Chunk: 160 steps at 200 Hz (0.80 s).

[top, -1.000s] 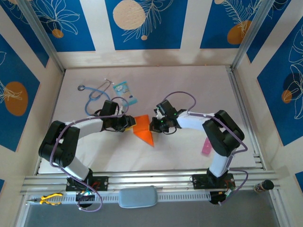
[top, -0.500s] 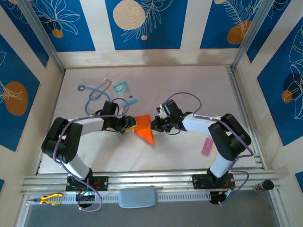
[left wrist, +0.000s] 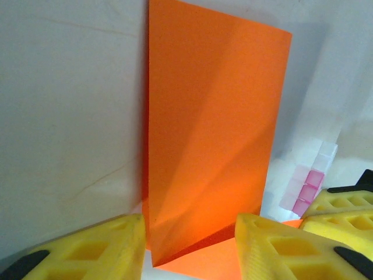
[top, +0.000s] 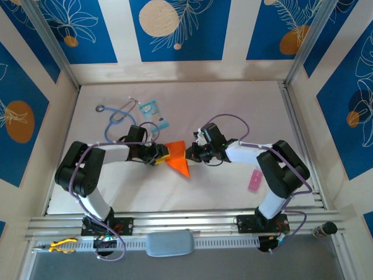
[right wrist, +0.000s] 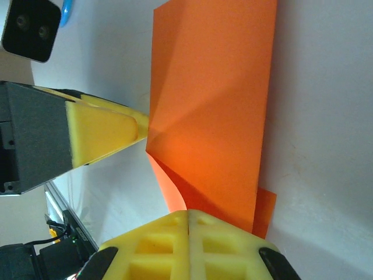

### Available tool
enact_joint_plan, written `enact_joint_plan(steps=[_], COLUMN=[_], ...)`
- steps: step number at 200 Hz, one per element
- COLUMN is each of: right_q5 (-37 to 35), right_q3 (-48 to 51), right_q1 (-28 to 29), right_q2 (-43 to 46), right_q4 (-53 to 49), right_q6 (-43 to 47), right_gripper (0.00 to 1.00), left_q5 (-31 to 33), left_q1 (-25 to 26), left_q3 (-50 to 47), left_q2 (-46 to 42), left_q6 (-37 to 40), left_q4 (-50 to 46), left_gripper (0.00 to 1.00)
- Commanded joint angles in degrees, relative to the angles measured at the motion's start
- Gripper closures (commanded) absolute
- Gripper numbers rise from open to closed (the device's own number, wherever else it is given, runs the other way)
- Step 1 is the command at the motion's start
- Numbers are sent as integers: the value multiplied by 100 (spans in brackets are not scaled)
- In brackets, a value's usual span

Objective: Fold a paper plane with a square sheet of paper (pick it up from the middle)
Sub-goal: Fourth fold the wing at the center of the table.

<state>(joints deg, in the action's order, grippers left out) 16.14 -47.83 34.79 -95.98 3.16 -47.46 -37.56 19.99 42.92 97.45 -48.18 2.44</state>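
Orange and partly folded, the sheet of paper (top: 177, 157) lay near the middle of the desk (top: 233, 105), its sharp tip pointing toward 5 o'clock. We saw the left fingers (top: 159, 154) at its 9 o'clock, standing partly apart with a raised flap of the paper between them, neither pad plainly pressing it. At its 3 o'clock the right fingers (top: 190, 153) were pressed fully together, the paper's edge caught at their tips. A pink strip (top: 254, 181) lay well apart at 4 o'clock, a stethoscope (top: 119, 114) at 10 o'clock.
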Motion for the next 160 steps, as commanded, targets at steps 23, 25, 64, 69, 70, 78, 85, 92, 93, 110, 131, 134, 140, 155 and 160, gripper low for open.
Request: enact_joint_plan(steps=[23,25,64,69,70,78,85,92,93,110,131,134,140,155,160], right_q5=[183,180,163,149,146,123,102,87,89,56,25,21,21,-4,-8], right_q3=[125,125,151,156,158,160,165,165,167,187,208,212,211,217,217], right_q1=[-33,-33,-41,-42,-38,-38,-42,-47,-49,-46,-51,-51,-51,-51,-44], right_q2=[177,177,177,177,177,173,168,175,176,183,186,185,184,172,175], right_q4=[98,97,71,64,63,45,19,-5,-7,-34,-46,-55,-56,-88,-104], right_q6=[-77,-79,-67,-70,-70,-58,-57,-45,-44,-42,-35,-38,-36,-32,-31], right_gripper=[100,100,100,100,100,100,99,99,99,99,99,99,99,99,99], left_q5=[-234,-234,-236,-224,-220,-178,-150,-130,-134,-113,-119,-121,-138,-142,-130], left_q1=[-55,-56,-55,-50,-53,-56,-56,-56,-56,-54,-52,-56,-56,-56,-52], left_q3=[160,157,99,103,98,103,102,107,109,114,113,120,114,89,77], left_q2=[181,185,162,158,159,143,127,122,119,110,101,99,102,82,79], left_q6=[-119,-127,-225,-222,-224,-235,-231,-235,-235,-244,-242,-244,-248,-260,-270], left_q4=[185,193,337,340,338,330,310,310,310,322,353,360,378,408,428], left_gripper=[60,61,71,72,72,74,75,77,77,81,87,88,89,93,93])
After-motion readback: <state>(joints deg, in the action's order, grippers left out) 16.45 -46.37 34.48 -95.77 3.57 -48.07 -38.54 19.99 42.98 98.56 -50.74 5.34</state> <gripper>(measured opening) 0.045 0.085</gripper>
